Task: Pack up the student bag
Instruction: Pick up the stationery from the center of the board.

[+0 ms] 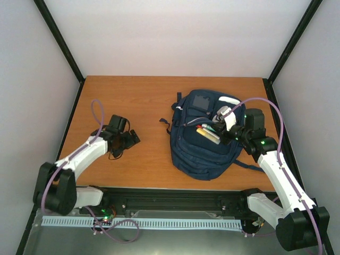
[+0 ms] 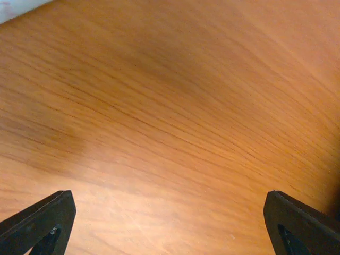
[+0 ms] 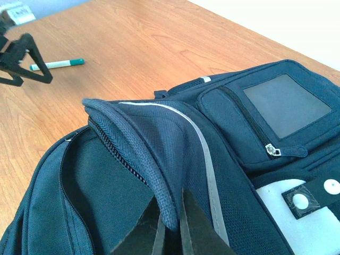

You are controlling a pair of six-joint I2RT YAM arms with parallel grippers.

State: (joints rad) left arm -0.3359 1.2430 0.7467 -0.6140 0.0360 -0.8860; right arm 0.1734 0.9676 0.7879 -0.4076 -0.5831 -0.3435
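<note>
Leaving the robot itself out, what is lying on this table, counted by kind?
Backpack: 1
Green-capped pen on the bare wood: 1
Total: 2, leaving out the pen-like things in the Backpack's opening, which are not lying on the table itself.

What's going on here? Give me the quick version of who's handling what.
The right fingers are pinched shut on the zippered rim of the student bag, lifting its opening. A few pen-like items show inside. The left fingers stand wide open over the bare table, holding nothing. A green-capped pen lies on the table near them, not yet packed.
</note>
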